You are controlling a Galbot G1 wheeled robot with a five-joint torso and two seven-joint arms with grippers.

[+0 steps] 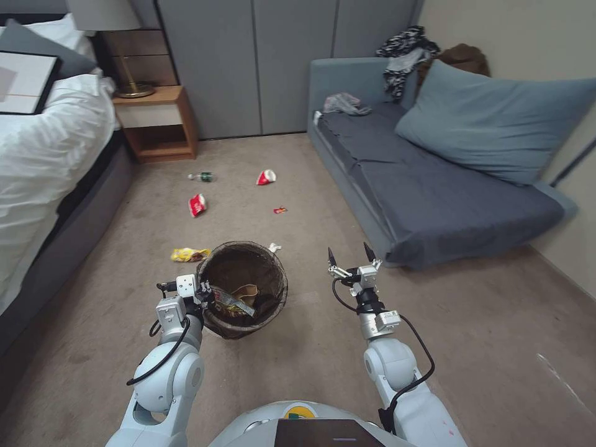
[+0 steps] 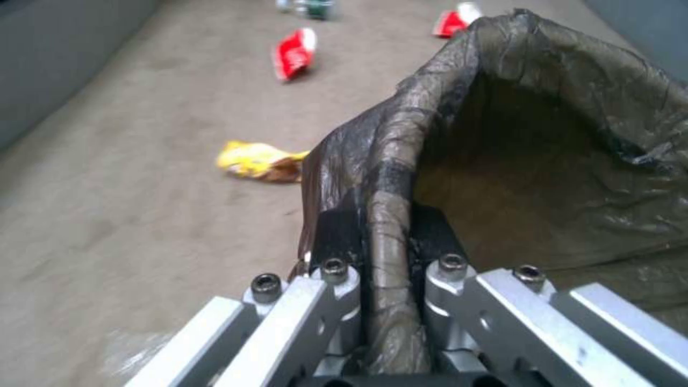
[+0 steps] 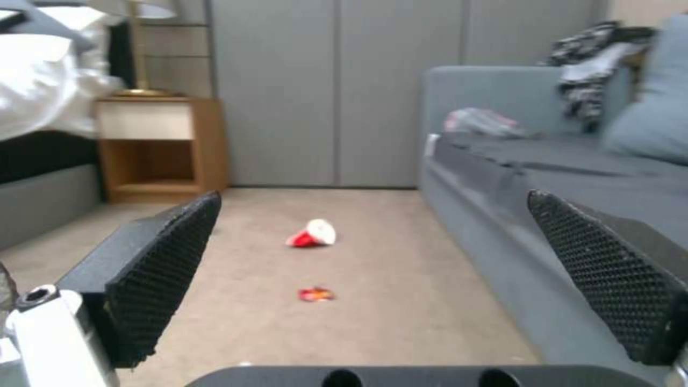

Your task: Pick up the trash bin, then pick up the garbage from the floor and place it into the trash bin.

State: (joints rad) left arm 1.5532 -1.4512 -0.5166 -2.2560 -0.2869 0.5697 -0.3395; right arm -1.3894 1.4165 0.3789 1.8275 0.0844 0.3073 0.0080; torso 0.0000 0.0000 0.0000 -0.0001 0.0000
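The bin is held off the floor by the left gripper, between the bed at left and the sofa at right. A wrapper lies just left of it; cups and a bottle lie beyond, before the nightstand.

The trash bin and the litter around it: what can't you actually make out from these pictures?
- Trash bin: its lower contents, head view, shadowed by the liner and the wrappers on top.
- Left gripper fingertips: left wrist view, wrapped in the liner at the rim.
- Small red scrap: too small to identify in the head view, blurred in the right wrist view.
- Bottle: label too small, head view.
- Right gripper: open, holding nothing.
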